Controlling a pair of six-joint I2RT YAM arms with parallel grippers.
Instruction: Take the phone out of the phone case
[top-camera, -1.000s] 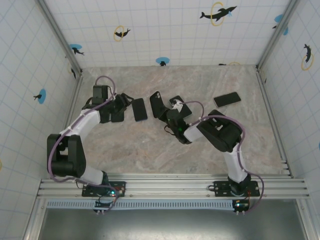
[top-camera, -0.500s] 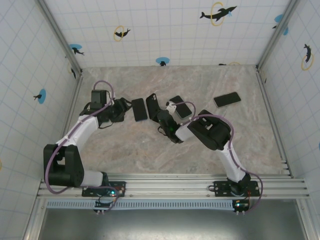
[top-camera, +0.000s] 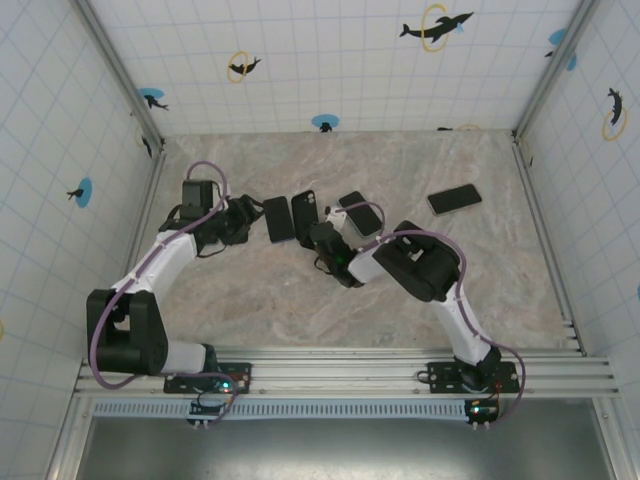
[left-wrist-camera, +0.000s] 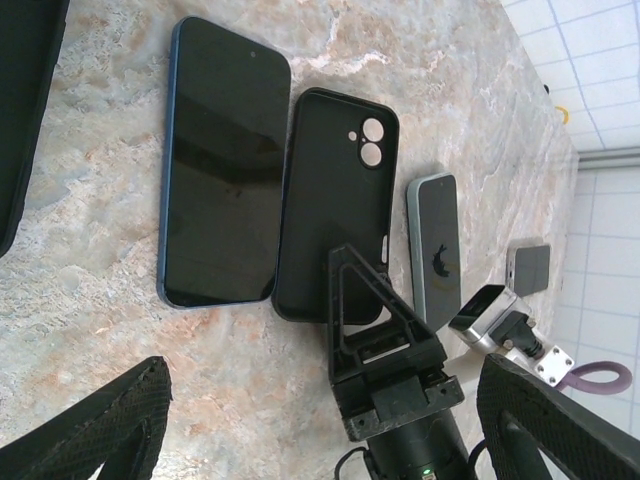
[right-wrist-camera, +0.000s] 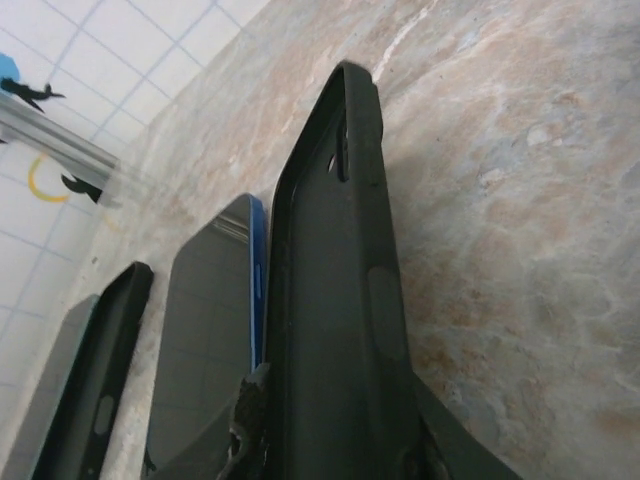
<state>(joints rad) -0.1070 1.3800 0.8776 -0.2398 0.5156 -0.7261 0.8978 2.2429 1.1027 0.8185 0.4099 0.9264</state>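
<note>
Marble surface (top-camera: 250, 290) carrying everything. Right arm swinging left over last second, bringing phone case (left-wrist-camera: 335, 205) parallel to and just beside blue phone (left-wrist-camera: 225, 160). Case showing empty, camera hole open: phone lying free on surface, so extraction looking done. Right claw (top-camera: 321, 237) letting go of case's near end. Left claw (top-camera: 240, 222) gaping wide, gripping nothing, waiting just left of phone.

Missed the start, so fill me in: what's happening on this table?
The blue phone is already out and lies screen up on the table. The right tool has let go of one end of the empty black case, close beside that phone. The left tool hangs open on the phone's other side, holding nothing. A grey phone lies screen up past the case.
</note>
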